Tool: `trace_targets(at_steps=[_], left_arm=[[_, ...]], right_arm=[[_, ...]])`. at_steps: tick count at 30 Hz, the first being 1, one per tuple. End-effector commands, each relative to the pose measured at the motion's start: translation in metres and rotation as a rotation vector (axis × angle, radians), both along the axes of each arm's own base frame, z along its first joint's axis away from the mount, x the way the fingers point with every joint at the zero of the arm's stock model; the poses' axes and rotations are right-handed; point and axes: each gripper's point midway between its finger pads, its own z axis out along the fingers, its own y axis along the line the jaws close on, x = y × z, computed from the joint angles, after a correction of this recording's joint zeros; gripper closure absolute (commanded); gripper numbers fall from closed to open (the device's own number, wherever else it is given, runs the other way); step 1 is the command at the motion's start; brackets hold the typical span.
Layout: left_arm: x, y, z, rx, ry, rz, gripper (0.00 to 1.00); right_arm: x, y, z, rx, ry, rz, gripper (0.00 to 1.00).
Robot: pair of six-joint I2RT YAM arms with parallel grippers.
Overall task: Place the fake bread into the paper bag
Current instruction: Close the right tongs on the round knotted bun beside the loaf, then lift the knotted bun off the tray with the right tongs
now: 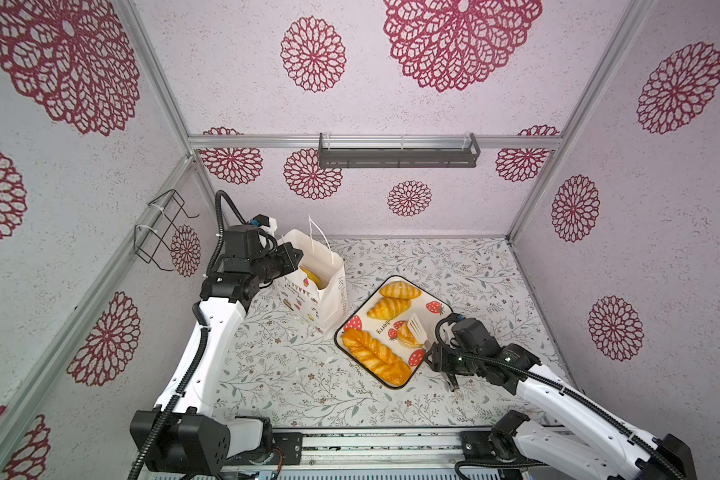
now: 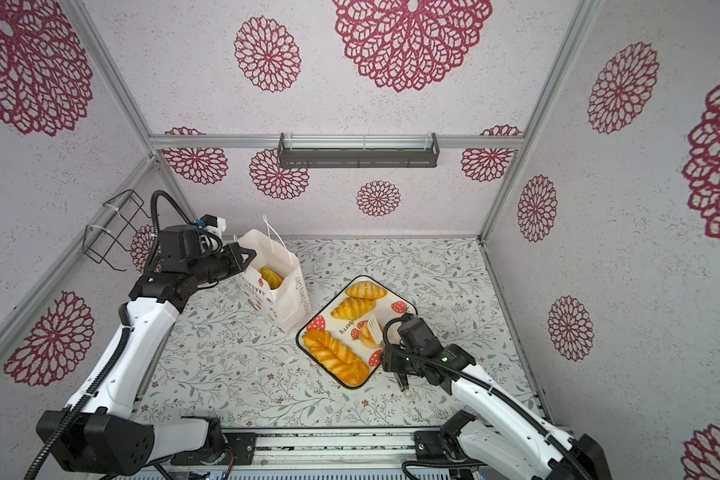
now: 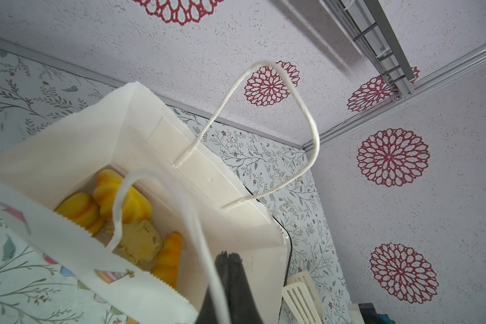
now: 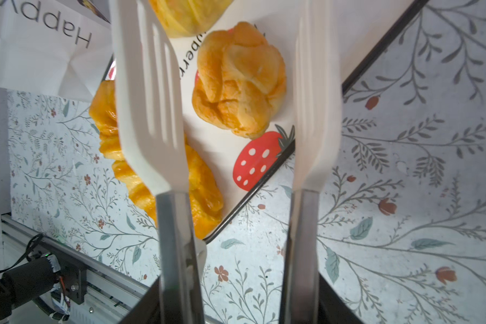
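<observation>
Tabletop (image 1: 292, 386) of floral print under paper bag (image 1: 333, 291), rosette-patterned walls (image 1: 661, 249)

Bread (image 3: 135, 204) in the bag (image 1: 329, 299) lies partly behind its near wall and a blurred cord handle (image 3: 192, 221). Out-of-focus tongs (image 4: 149, 112) cover part of the loaf (image 4: 205, 193) along the tray's (image 4: 213, 140) edge and half its lettering; a pastry (image 4: 185, 16) is cut off by the frame. In both top views a tong blade screens half the roll (image 1: 404, 337).
</observation>
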Motion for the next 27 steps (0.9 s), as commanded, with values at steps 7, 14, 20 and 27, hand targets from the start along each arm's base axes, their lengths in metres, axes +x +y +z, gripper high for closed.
trace_targets(at_steps=[7, 14, 20, 27], left_arm=[[0.001, 0.005, 0.005, 0.014, -0.032, 0.014, 1.00], [0.001, 0.007, 0.005, 0.023, -0.034, 0.021, 1.00], [-0.001, 0.010, 0.004, 0.034, -0.035, 0.029, 1.00], [-0.002, 0.010, 0.003, 0.037, -0.034, 0.032, 1.00]], right_arm=[[0.014, 0.011, 0.005, -0.035, -0.020, 0.052, 0.44], [0.018, 0.022, -0.001, -0.075, -0.011, 0.090, 0.43], [0.016, 0.024, -0.010, -0.098, 0.010, 0.098, 0.41], [0.011, 0.025, -0.016, -0.136, 0.022, 0.116, 0.37]])
